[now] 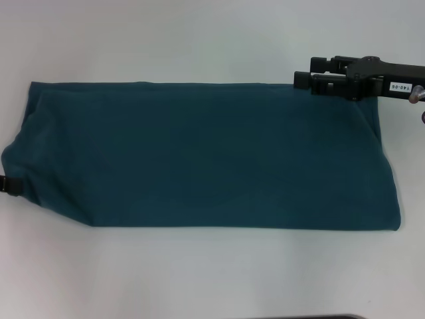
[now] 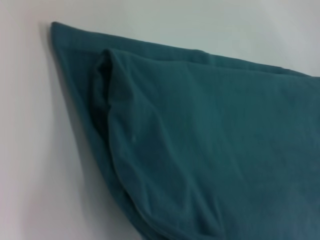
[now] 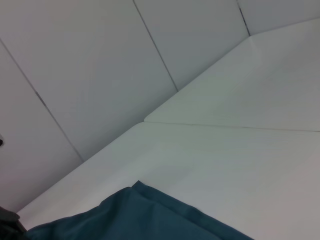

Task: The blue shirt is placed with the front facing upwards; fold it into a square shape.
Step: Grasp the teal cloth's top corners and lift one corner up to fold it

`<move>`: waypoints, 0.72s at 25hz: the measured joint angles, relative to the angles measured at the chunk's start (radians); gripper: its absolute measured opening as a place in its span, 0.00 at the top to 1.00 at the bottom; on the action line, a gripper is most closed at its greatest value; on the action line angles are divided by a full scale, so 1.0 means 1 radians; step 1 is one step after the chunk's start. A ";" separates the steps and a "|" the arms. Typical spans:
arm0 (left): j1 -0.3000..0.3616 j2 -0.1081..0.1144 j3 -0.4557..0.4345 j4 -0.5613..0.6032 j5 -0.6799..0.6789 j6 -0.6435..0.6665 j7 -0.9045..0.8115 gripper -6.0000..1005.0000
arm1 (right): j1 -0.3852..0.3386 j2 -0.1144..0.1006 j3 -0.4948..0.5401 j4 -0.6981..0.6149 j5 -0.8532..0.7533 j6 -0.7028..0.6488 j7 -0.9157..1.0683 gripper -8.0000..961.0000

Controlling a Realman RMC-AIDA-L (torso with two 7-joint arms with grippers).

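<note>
A white table (image 1: 199, 40) fills the head view, and the blue shirt (image 1: 199, 156) lies flat across its middle as a long, wide band, already folded so that only plain teal cloth faces up, with no lettering showing. Its far edge runs straight from left to right, its near edge is straight too, and the left end slants and narrows toward a rounded corner at the picture's left border. A small dark tab (image 1: 9, 185) sits at that left corner; it is the tip of the left gripper. The right gripper (image 1: 304, 80) reaches in from the right edge of the head view, a black arm lying level above the shirt's far right corner, with its tip over the far edge of the cloth; its fingers are apart. The left gripper shows only its tip, at the left edge of the head view. The left wrist view looks closely at one end of the shirt (image 2: 200, 140), where a tucked sleeve makes a soft rounded fold on top of the lower layer. The right wrist view shows a folded corner of the shirt (image 3: 150, 215) on the table (image 3: 240, 165), with pale wall panels (image 3: 100, 70) beyond.
</note>
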 joint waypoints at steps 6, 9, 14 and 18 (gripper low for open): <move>0.000 -0.015 -0.018 -0.035 -0.038 0.041 0.031 0.97 | 0.001 0.000 -0.007 0.000 0.000 -0.003 0.000 0.19; 0.001 -0.018 -0.023 -0.058 -0.067 0.065 0.036 0.97 | 0.001 0.001 -0.008 -0.001 0.002 -0.003 0.000 0.19; 0.002 -0.028 -0.024 -0.108 -0.085 0.099 0.032 0.97 | 0.001 0.002 -0.008 -0.001 0.003 -0.003 0.005 0.19; 0.002 -0.030 -0.028 -0.131 -0.106 0.122 0.027 0.97 | -0.002 0.002 -0.008 -0.002 0.006 -0.002 0.006 0.19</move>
